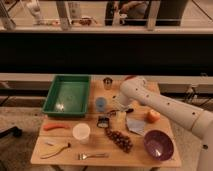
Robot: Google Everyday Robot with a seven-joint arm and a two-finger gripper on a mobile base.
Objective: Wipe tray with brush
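The green tray [50,98] lies at the table's back left and holds nothing. The brush [103,121] lies on the table's middle, right of the tray, its squarish dark head with a pale patch towards the front. My gripper [118,112] hangs from the white arm [150,100], which reaches in from the right. It sits just above and to the right of the brush head, well clear of the tray. Whether it touches the brush cannot be made out.
A blue cup [101,103] stands between tray and gripper, a metal cup [107,82] behind it. An apple [153,116], grey cloth [134,125], grapes [120,140] and purple bowl [158,144] lie right. A white cup [81,132], carrot [55,126], banana and fork [92,156] lie front left.
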